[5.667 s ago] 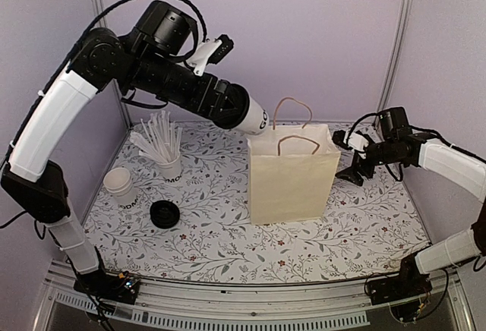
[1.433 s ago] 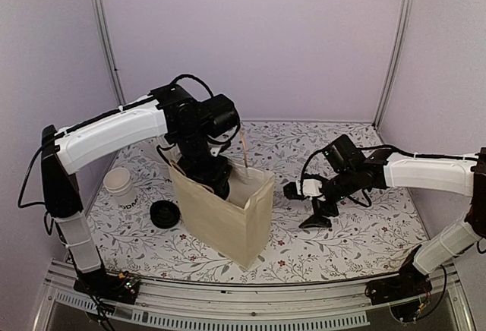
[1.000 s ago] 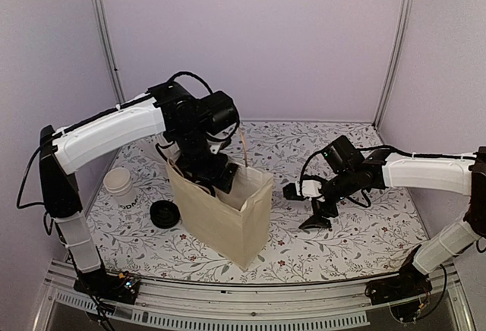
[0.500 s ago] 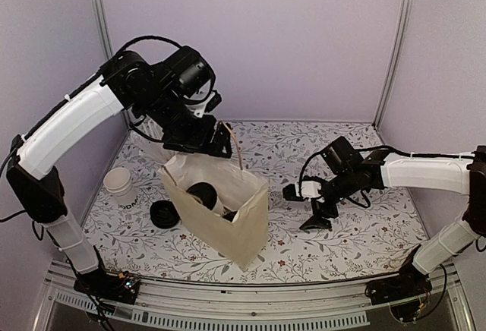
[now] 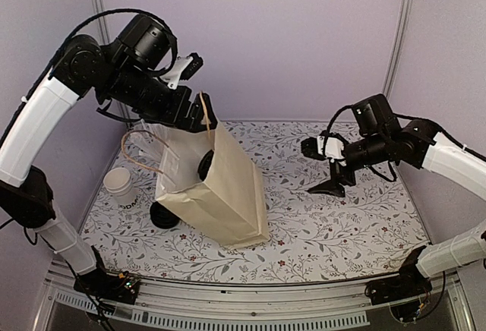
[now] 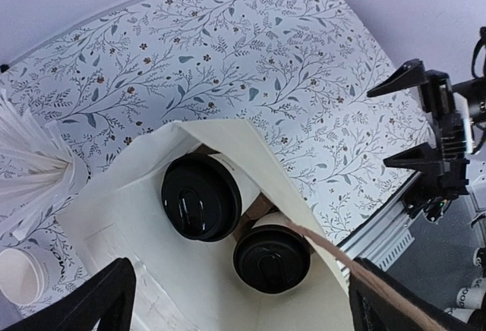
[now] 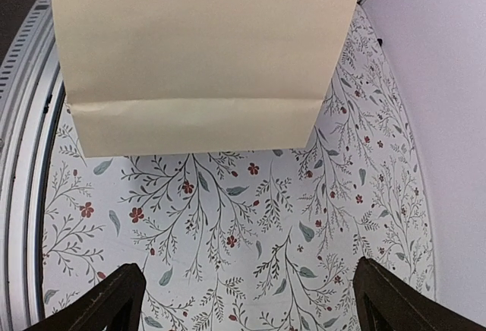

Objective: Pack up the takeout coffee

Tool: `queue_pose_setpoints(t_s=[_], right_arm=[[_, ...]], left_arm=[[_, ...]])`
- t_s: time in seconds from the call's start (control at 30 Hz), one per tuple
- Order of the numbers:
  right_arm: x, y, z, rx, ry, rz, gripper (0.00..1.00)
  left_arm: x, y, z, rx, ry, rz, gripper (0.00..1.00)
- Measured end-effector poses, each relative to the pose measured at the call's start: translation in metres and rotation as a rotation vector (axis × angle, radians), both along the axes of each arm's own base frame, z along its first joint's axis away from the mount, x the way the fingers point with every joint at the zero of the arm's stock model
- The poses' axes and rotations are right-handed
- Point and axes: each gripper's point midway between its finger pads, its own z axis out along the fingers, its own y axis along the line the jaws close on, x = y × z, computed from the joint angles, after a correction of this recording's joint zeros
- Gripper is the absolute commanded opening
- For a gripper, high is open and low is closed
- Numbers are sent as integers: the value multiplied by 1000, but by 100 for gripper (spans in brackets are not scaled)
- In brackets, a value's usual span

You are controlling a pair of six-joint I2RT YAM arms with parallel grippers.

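**Light:** bright, even and soft, falling from overhead. The lavender walls are lit evenly.

**Shadows:** faint and soft-edged on the floral table cover [image 5: 342, 225] beside the tilted paper bag [image 5: 228, 187]. The shade is deeper inside the bag's mouth.

**Glare:** a low grey sheen on two black lids [image 6: 201, 197] [image 6: 272, 258]. The white sticks [image 6: 30, 164] are nearly washed out.

**Focus, left wrist view:** sharp at middle distance. The fingers of the left gripper [image 6: 239, 308] are dark and soft in the bottom corners. The brown handle [image 6: 364, 285] is blurred close to the lens.

**Focus, right wrist view:** the bag face and table print are crisp. The fingers of the right gripper [image 7: 250, 301] are black silhouettes without detail.

**Distortion:** the overhead view is wide-angled, and the corner posts [image 5: 398, 35] lean towards the frame edges.
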Motion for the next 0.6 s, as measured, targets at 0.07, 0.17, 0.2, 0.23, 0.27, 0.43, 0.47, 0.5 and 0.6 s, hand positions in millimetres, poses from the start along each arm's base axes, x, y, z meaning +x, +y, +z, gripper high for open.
queue_pose_setpoints(t_s=[0.07, 0.17, 0.2, 0.23, 0.27, 0.43, 0.47, 0.5, 0.6], right_arm=[[-1, 3, 22, 37, -17, 8, 99], [-2, 3, 34, 45, -18, 9, 99], [-2, 3, 35, 42, -14, 9, 99], [-3, 3, 36, 38, -9, 9, 99], [-3, 3, 37, 34, -5, 9, 99], [-2, 4, 40, 29, 7, 13, 99], [-2, 4, 40, 30, 10, 15, 99], [-3, 4, 39, 28, 13, 16, 99], [-4, 4, 38, 28, 20, 19, 99]], left_arm=[[2, -3, -3, 13, -8, -19, 100], [6, -9, -8, 36, -15, -42, 100], [8, -12, -11, 45, -16, -50, 100], [10, -14, -14, 54, -15, -57, 100], [11, -17, -16, 59, -15, -64, 100], [18, -30, -31, 87, -2, -93, 100], [19, -32, -34, 94, 2, -97, 100], [20, -34, -38, 102, 7, -101, 100], [24, -41, -48, 120, 24, -107, 100]])
